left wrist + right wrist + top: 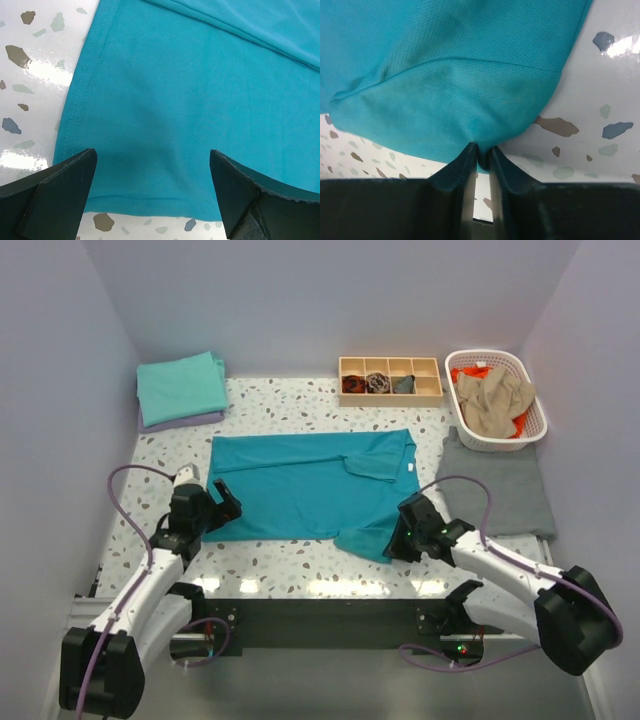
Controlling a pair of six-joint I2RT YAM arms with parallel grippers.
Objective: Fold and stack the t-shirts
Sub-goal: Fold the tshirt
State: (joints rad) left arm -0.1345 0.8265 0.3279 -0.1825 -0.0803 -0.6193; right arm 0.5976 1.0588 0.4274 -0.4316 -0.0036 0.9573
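Observation:
A deep teal t-shirt [300, 485] lies spread flat in the middle of the table, its right sleeve folded inward. My left gripper [222, 502] stands open over the shirt's near left corner. In the left wrist view the hem of the teal t-shirt [190, 90] lies between the spread fingers of the gripper [152, 152], and nothing is pinched. My right gripper [400, 535] is at the near right corner. In the right wrist view the gripper [481, 147] is shut on a fold of the teal fabric [445, 75], which is lifted slightly off the table.
A folded aqua-green shirt [182, 387] rests on a lavender one [180, 423] at the back left. A white lattice basket [480, 355] at the back right holds tan [492, 400] and orange [470, 372] shirts. A grey cloth [495, 490] lies before it. A wooden compartment tray [390, 361] stands at the back.

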